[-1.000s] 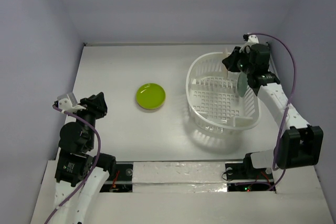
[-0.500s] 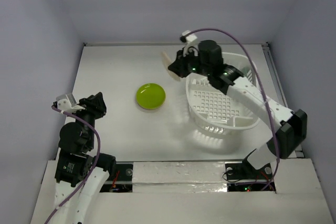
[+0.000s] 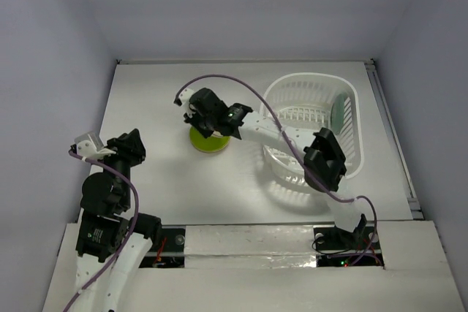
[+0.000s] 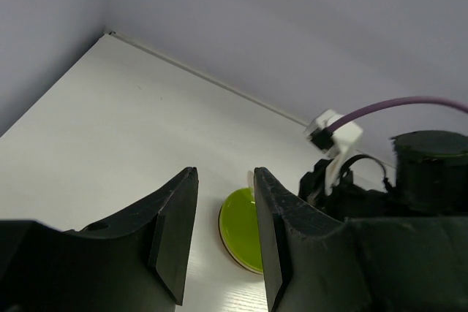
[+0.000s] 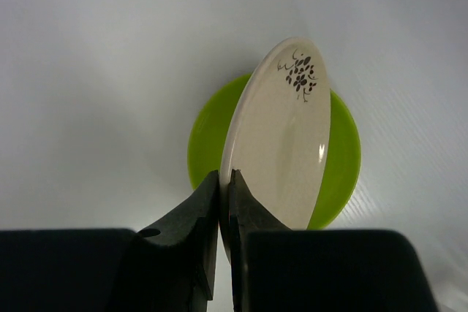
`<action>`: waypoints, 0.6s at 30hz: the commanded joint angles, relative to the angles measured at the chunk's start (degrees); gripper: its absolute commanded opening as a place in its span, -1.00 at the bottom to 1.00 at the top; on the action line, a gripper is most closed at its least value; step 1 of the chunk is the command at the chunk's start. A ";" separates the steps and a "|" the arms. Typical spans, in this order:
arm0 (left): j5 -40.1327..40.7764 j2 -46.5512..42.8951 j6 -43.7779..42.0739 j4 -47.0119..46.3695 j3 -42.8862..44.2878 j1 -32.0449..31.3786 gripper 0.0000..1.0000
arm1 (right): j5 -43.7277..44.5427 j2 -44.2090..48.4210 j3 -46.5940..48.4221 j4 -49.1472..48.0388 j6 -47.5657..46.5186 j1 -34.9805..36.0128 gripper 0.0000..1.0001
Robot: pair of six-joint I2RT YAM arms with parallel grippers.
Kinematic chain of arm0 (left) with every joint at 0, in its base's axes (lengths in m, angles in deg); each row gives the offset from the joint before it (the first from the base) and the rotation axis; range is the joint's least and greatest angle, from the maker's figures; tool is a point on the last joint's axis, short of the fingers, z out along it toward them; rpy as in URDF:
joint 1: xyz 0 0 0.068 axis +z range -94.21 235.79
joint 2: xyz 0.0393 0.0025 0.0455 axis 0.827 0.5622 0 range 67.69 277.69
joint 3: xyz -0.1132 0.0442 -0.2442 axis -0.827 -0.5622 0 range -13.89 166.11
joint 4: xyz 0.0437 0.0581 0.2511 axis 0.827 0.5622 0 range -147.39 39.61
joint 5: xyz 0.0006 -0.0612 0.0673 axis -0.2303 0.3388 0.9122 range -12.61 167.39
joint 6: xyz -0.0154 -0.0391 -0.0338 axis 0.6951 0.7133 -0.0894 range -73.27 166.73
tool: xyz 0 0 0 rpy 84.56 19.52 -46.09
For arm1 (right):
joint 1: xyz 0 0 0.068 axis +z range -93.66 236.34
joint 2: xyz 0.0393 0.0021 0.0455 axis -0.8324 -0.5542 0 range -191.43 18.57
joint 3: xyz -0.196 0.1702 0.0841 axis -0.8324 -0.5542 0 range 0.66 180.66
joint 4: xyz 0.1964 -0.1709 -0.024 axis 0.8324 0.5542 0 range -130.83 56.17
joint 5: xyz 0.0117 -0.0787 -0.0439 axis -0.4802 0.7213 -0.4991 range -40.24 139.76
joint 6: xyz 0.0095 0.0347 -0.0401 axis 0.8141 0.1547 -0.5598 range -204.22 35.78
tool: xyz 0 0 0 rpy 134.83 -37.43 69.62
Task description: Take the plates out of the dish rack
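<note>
My right gripper (image 5: 225, 180) is shut on the rim of a cream-beige plate (image 5: 281, 133) with a small dark floral mark. It holds the plate on edge, tilted, just above a lime green plate (image 5: 344, 158) that lies flat on the table. From above, the right gripper (image 3: 210, 118) hangs over the green plate (image 3: 203, 145), well left of the white dish rack (image 3: 307, 78). A teal plate (image 3: 338, 111) stands upright inside the rack at its right. My left gripper (image 4: 224, 173) is open and empty, low at the table's left, facing the green plate (image 4: 241, 235).
The right arm's forearm and elbow (image 3: 322, 160) cross over the rack's front left rim. Grey walls close in the white table (image 3: 153, 93) on three sides. The left arm (image 3: 110, 188) stays folded near its base.
The right arm has swung left from the rack, carrying the cream plate out and down over the green plate. The left arm has barely moved.
</note>
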 commanded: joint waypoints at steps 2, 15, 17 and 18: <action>0.80 -0.68 -0.03 -1.60 0.53 -0.29 -0.34 | 7.23 -1.70 4.05 0.80 -3.09 1.58 -1.00; 0.63 -1.21 0.05 -1.34 0.62 -0.29 -0.33 | 11.11 -1.53 -1.93 -2.98 -0.37 3.95 -0.01; 0.62 -1.30 0.06 -1.42 0.62 -0.29 -0.33 | 12.16 0.48 -2.80 -3.25 0.42 3.95 0.08; 0.54 -1.39 -0.03 -1.34 0.62 -0.29 -0.33 | 13.12 2.58 -4.72 -4.55 1.21 3.95 0.15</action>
